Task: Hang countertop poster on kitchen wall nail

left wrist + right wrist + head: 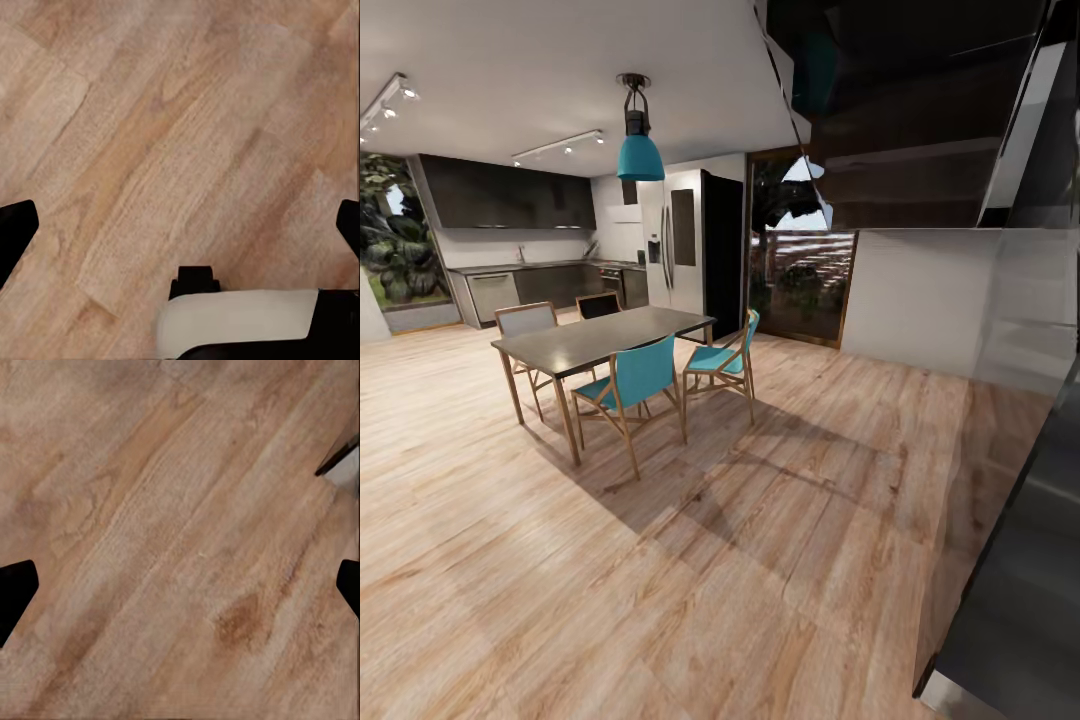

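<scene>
The kitchen countertop (pixel 525 266) lies far off at the back left, a thin grey top over dark cabinet fronts. The poster is out of view at this distance. My left gripper (pixel 180 225) hangs open over bare wooden floor, its black fingertips (pixel 15 229) far apart with nothing between them. My right gripper (pixel 180 585) is also open above the floorboards, and its fingertips (pixel 15 589) stand at the frame's two sides.
A dark dining table (pixel 600 340) with teal chairs (pixel 635 380) stands between me and the kitchen. A steel fridge (pixel 680 240) is behind it, and a teal pendant lamp (pixel 640 150) hangs above the table. A dark glossy structure (pixel 1010 560) runs close along my right. Open wooden floor (pixel 710 580) stretches ahead.
</scene>
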